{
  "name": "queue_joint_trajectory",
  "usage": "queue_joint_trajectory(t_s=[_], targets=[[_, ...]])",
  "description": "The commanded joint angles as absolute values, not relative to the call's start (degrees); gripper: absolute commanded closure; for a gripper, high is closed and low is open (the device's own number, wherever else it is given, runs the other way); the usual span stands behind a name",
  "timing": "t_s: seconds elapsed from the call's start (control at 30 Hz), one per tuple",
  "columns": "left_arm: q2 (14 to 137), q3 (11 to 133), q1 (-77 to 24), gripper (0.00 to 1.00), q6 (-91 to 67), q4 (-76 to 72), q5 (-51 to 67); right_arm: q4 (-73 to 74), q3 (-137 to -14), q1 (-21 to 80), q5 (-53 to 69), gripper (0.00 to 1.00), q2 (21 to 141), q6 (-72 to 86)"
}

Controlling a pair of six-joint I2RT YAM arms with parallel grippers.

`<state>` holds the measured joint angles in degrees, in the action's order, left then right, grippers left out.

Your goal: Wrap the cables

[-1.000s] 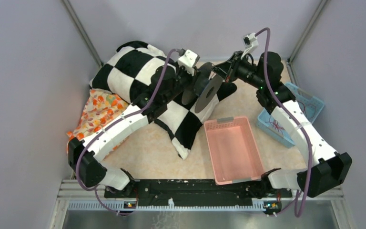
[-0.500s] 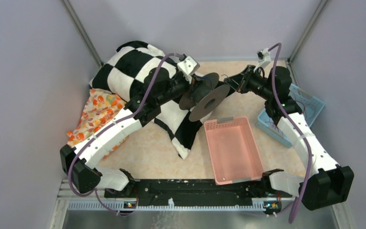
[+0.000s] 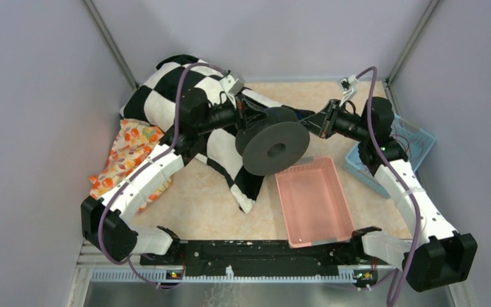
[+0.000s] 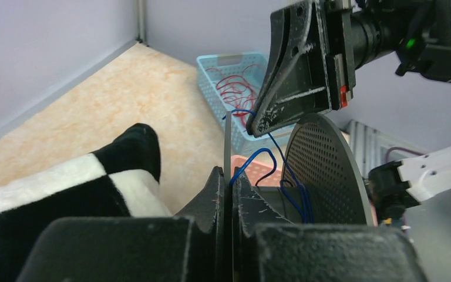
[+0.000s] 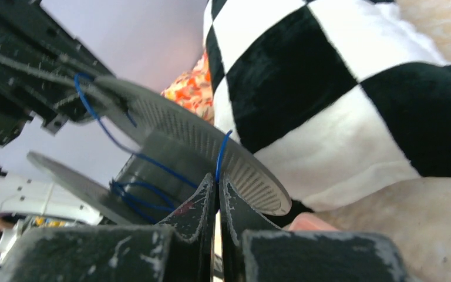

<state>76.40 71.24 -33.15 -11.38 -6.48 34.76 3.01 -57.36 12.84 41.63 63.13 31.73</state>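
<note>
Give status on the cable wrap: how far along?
Partway, by the look of it. Done: a few turns of blue wire sit on the spool hub. In hand: the left claw clamps a spool flange and the right claw pinches the wire. Left: the loose loops need winding on, and red wires wait in the blue basket.

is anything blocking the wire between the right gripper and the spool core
Nothing visible does. The blue wire runs freely from the right gripper into the gap between the flanges of the spool.
</note>
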Motion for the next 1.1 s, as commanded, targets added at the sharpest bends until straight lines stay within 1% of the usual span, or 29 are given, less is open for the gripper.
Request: queue_joint_trajectory(t_s=[0.0, 0.13, 0.17, 0.27, 0.47, 0.53, 0.63, 0.8, 0.9, 1.0, 1.07], targets=[[73.8, 71.0, -29.8, 1.00, -22.0, -25.5, 37.4, 3.1, -55.6, 13.0, 51.0, 1.00, 59.0, 32.0], [75.8, 68.7, -27.0, 1.00, -33.3, -36.9, 40.4, 0.4, -53.6, 13.0, 54.0, 1.00, 58.1, 32.9], [76.5, 68.4, -26.5, 1.00, -35.6, -39.1, 40.9, -2.3, -52.7, 13.0, 55.1, 1.00, 58.1, 34.2], [78.2, 68.5, -25.4, 1.00, -40.4, -41.9, 40.8, -7.8, -50.7, 13.0, 58.1, 1.00, 58.0, 37.3], [80.3, 66.6, -24.6, 1.00, -48.5, -47.7, 35.9, -12.2, -49.1, 13.0, 58.2, 1.00, 57.4, 39.8], [80.8, 65.2, -24.6, 1.00, -50.5, -50.5, 34.3, -16.3, -47.4, 13.0, 57.6, 1.00, 57.2, 43.1], [81.6, 63.8, -24.6, 1.00, -52.8, -54.4, 32.8, -27.2, -44.2, 13.0, 57.0, 1.00, 56.8, 48.5], [82.6, 62.9, -24.6, 1.00, -55.4, -55.7, 29.6, -40.1, -40.8, 13.0, 56.9, 1.00, 57.2, 55.7], [82.2, 62.6, -24.4, 1.00, -55.1, -49.1, 23.4, -39.1, -41.6, 13.0, 56.4, 1.00, 56.7, 55.1], [82.0, 61.3, -24.4, 1.00, -56.4, -47.9, 18.0, -36.7, -42.8, 13.2, 54.8, 1.00, 56.1, 54.1], [82.3, 60.7, -24.4, 1.00, -57.9, -47.4, 15.7, -34.7, -43.2, 14.2, 50.7, 1.00, 55.6, 53.9]])
